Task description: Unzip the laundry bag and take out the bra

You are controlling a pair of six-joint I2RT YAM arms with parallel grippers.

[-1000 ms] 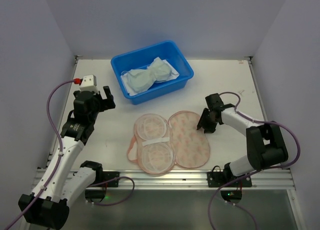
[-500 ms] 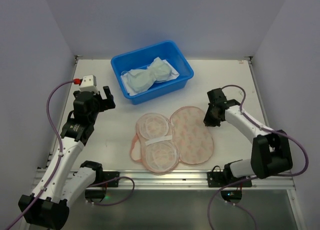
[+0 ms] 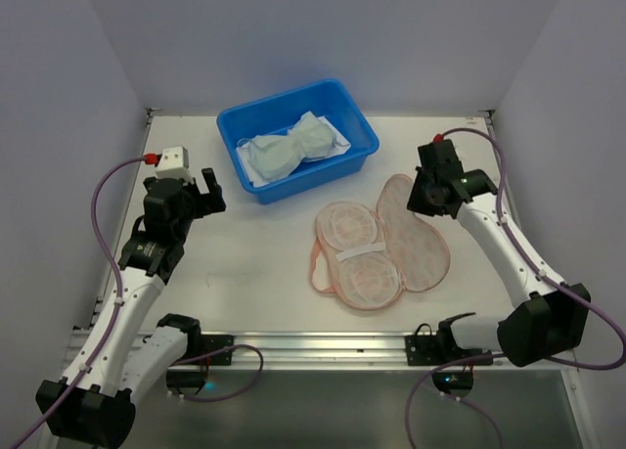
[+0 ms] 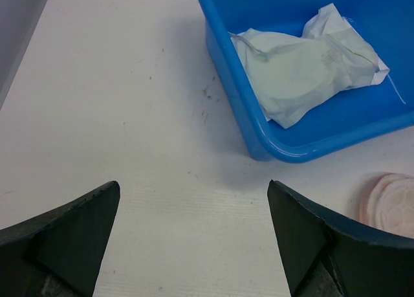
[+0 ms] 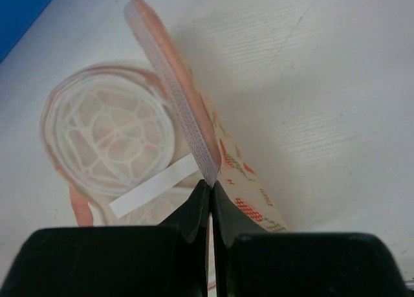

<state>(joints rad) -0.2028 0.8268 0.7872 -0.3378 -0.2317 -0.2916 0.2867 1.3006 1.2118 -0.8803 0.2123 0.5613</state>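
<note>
The floral laundry bag [image 3: 377, 244] lies unzipped and spread open on the table right of centre, its white mesh cups facing up. It also shows in the right wrist view [image 5: 113, 135]. My right gripper [image 3: 423, 197] is shut on the pink zipper edge of the bag's right half [image 5: 194, 138] and holds that flap raised. The mint-green bra [image 3: 291, 148] lies in the blue bin [image 3: 337, 170]; the left wrist view shows it too [image 4: 304, 67]. My left gripper [image 3: 201, 197] is open and empty over bare table, left of the bin.
The blue bin stands at the back centre, its near corner in the left wrist view [image 4: 259, 142]. White walls close in the table on three sides. A metal rail [image 3: 323, 349] runs along the near edge.
My right gripper has risen and moved back and right, dragging the open laundry bag right across the table and lifting its right flap. The left arm has not moved.
</note>
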